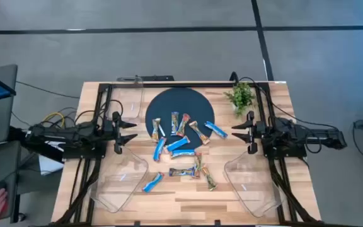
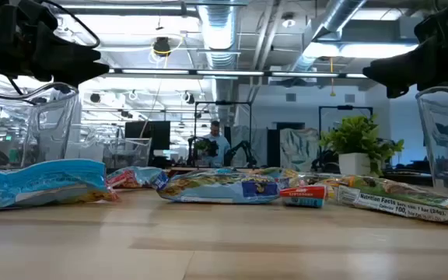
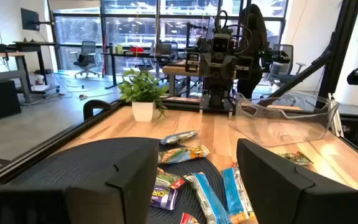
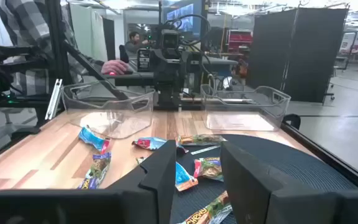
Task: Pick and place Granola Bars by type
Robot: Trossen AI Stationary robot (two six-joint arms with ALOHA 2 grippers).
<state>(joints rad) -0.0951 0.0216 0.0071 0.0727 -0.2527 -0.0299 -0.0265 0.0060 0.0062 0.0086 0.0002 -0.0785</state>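
Between the two arms, the Granola Bars (image 1: 183, 149) lie scattered mid-worktop, half on the dark round mat (image 1: 180, 113), their long axes pointing every way. The left hand (image 1: 129, 132) hovers released just beside the mat's edge, and the right hand (image 1: 239, 132), part-opened and holding nothing, faces it; both are about equally near. Clear trays (image 1: 121, 183) flank the pile on the near side, leaving open approach from either arm.
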